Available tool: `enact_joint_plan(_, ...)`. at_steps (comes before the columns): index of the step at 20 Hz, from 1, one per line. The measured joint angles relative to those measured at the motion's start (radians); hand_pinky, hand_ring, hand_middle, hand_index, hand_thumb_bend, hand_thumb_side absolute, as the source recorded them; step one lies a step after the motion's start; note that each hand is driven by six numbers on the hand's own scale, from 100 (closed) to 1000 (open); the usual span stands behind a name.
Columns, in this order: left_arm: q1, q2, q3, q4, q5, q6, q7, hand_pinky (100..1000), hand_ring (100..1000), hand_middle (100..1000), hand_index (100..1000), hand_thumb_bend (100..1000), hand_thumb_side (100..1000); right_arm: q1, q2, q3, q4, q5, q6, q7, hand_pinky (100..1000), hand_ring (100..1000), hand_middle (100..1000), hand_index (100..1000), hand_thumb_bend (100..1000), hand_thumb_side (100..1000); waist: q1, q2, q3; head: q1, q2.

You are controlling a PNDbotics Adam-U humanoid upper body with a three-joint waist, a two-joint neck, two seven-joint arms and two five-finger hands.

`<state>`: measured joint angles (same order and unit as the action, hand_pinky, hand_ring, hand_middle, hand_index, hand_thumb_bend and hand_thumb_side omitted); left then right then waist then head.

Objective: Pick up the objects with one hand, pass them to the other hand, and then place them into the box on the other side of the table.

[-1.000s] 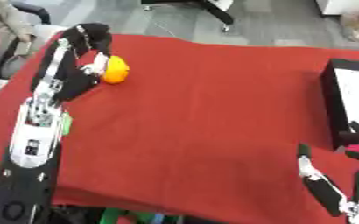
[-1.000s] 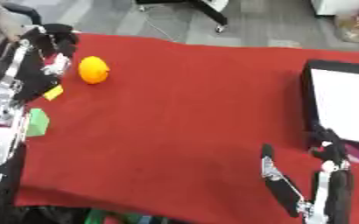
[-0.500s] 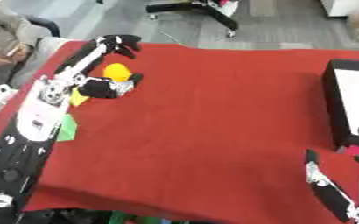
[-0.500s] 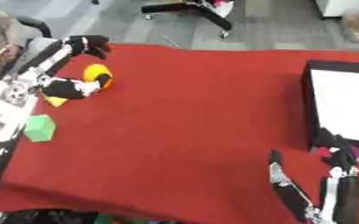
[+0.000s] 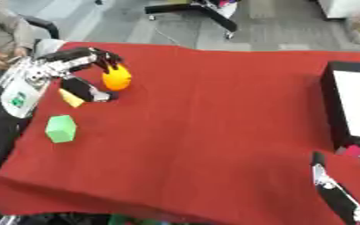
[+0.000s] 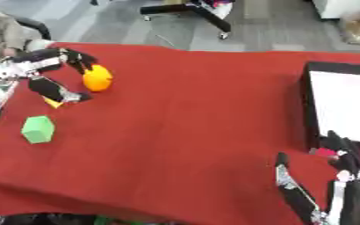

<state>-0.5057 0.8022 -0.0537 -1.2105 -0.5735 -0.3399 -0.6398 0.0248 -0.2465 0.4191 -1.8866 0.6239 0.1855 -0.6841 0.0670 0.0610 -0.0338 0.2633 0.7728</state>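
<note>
Now | my left robot hand [image 5: 83, 70] opens beside orange ball [image 5: 116, 78] | right robot hand [image 6: 340, 184] idles open beside box [image 6: 312, 105] for handover

Your open stretch of red cloth [image 5: 214, 114] between left cluster and box [image 6: 344, 107], green cube [image 5: 61, 128] and yellow block [image 5: 70, 97] crowding your left hand [image 5: 75, 66] at the orange ball [image 5: 116, 78], right hand [image 6: 340, 184] near the box's front corner.
</note>
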Motion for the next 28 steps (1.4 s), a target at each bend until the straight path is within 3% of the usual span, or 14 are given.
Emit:
enact_joint_plan(4, 0.005, 0.046, 0.008, 0.061, -0.074, -0.072, 0.0, 850, 731, 751, 922, 476, 444, 0.0, 0.0, 0.001, -0.001, 0.0, 0.001, 0.005, 673, 939, 681, 886, 395, 292, -0.001, 0.0, -0.001, 0.007, 0.0)
enact_joint_plan(15, 0.036, 0.049, 0.033, 0.245, -0.273, -0.233, 0.098, 848, 735, 752, 903, 502, 565, 0.0, 0.0, 0.001, -0.003, 0.0, 0.001, 0.007, 673, 939, 681, 886, 392, 294, -0.001, 0.0, -0.001, 0.008, 0.0)
enact_joint_plan(28, 0.048, 0.005, 0.055, 0.365, -0.462, -0.331, 0.195, 839, 731, 738, 885, 491, 632, -0.004, 0.0, 0.001, -0.005, 0.0, 0.002, 0.008, 673, 939, 681, 886, 390, 295, -0.002, 0.0, -0.001, 0.007, 0.0)
